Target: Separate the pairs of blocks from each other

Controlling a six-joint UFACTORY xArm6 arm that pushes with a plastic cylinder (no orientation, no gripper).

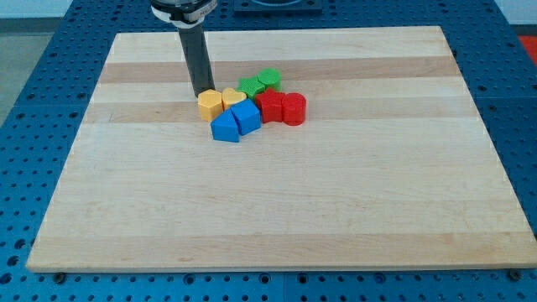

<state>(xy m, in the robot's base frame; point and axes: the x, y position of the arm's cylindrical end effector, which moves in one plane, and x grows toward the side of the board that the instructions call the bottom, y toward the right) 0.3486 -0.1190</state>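
Several blocks sit packed in one cluster above the board's middle. A yellow pentagon-like block [210, 104] and a yellow heart block [232, 98] are at the cluster's left. A blue triangle block [225, 127] and a blue cube-like block [247, 117] lie below them. A green star block [250, 85] and a green round block [269, 79] are at the top. A red block [271, 107] and a red cylinder [294, 109] are at the right. My tip [202, 92] stands just above the left yellow block, touching or nearly touching it.
The wooden board [277, 210] lies on a blue perforated table [42, 101]. The arm's mount [180, 10] shows at the view's top.
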